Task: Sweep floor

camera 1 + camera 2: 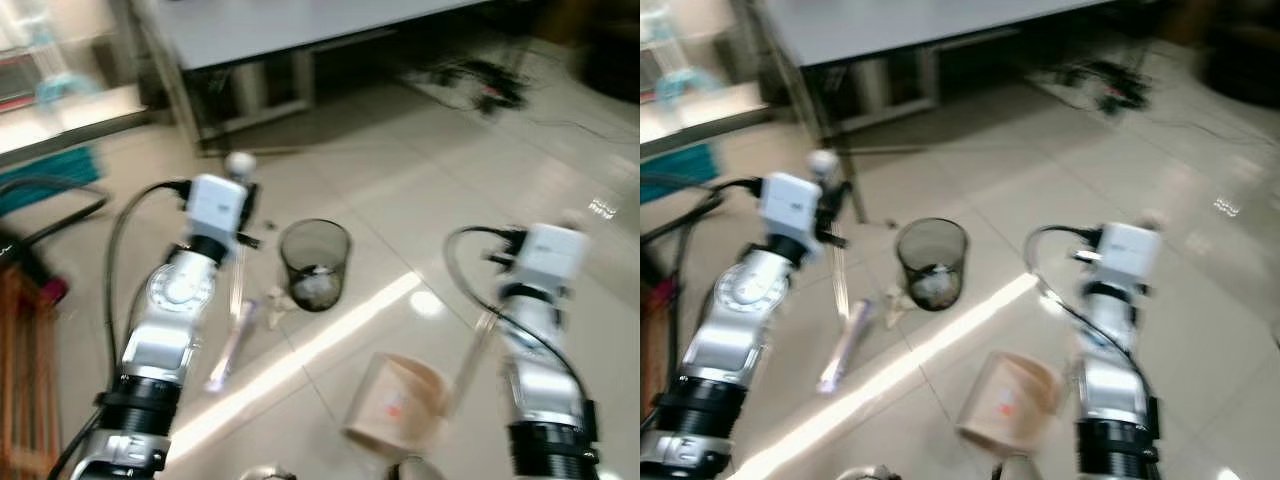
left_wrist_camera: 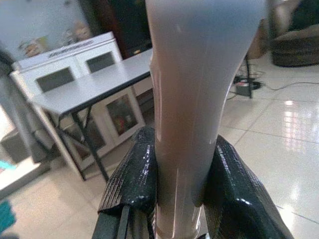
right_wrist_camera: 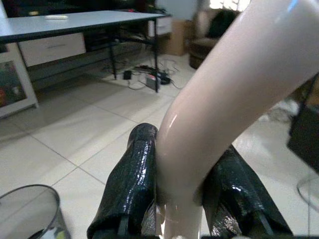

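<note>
My left gripper point(image 2: 182, 144) is shut on the pale broom handle point(image 2: 199, 89), with a black finger point(image 2: 132, 184) on either side. The broom handle point(image 1: 239, 270) stands upright left of a black mesh bin point(image 1: 315, 262), its brush head point(image 1: 228, 350) low on the tiled floor. My right gripper point(image 3: 187, 144) is shut on the cream, curved dustpan handle point(image 3: 224, 94). The tan dustpan point(image 1: 395, 405) rests on the floor between my arms, in front of the bin. Crumpled white paper lies inside the bin.
A white scrap point(image 1: 275, 305) lies on the floor beside the bin. A grey table point(image 1: 300, 25) stands behind, with cables and a power strip point(image 1: 480, 85) to its right. Black cables point(image 1: 60, 215) and a wooden frame point(image 1: 25, 370) are on the left.
</note>
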### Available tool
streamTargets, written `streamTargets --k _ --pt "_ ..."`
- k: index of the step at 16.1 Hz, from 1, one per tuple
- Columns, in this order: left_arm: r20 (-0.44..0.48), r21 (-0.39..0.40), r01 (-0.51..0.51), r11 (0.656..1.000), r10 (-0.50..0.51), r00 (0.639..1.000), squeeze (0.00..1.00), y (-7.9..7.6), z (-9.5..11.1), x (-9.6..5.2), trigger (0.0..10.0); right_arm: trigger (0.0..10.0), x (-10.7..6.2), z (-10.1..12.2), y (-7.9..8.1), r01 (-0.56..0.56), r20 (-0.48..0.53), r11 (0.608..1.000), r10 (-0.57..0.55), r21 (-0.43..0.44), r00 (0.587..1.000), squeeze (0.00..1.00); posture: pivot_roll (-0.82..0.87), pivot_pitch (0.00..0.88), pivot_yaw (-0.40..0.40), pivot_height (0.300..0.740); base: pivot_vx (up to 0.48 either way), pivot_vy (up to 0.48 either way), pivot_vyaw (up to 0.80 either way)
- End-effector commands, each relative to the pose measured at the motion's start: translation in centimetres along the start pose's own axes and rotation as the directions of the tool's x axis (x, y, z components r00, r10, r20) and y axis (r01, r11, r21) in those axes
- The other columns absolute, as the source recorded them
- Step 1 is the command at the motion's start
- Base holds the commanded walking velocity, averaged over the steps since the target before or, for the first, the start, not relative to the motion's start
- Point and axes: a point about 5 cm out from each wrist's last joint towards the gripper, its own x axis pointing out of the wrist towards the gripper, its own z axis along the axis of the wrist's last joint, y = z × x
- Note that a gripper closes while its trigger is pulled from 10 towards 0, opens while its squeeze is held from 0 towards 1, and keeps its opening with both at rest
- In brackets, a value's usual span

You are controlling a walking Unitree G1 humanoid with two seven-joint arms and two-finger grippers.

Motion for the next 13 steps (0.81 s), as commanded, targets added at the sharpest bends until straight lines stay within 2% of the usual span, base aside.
streamTargets --k 1,6,9,13 --pt "0.037 0.017 0.004 1.0 -0.005 0.999 0.0 -0.2 0.8 0.4 10.0 10.0 0.3 1.1 -0.4 0.016 0.037 1.0 -0.017 0.022 0.999 0.0 0.03 0.061 0.075 0.74 0.0 0.476 -0.8" --pt "0.006 0.003 -0.042 0.999 0.042 0.999 0.0 0.6 -0.3 -0.2 10.0 10.0 0.3 1.5 0.3 -0.013 0.049 1.0 0.012 0.019 0.999 0.0 0.03 0.054 0.057 0.74 0.0 0.476 -0.8" --pt "0.007 0.005 -0.062 0.998 0.062 0.998 0.0 0.7 -0.4 -0.5 10.0 10.0 0.5 1.5 0.5 -0.035 0.049 0.999 0.035 0.013 0.998 0.0 0.04 0.047 0.029 0.74 0.0 0.476 -0.8" --pt "0.016 0.01 -0.065 0.998 0.065 0.998 0.0 0.9 -0.3 -0.6 10.0 10.0 0.6 1.6 0.8 -0.043 0.052 0.999 0.042 0.016 0.998 0.0 0.04 0.035 0.036 0.74 0.0 0.476 -0.8"
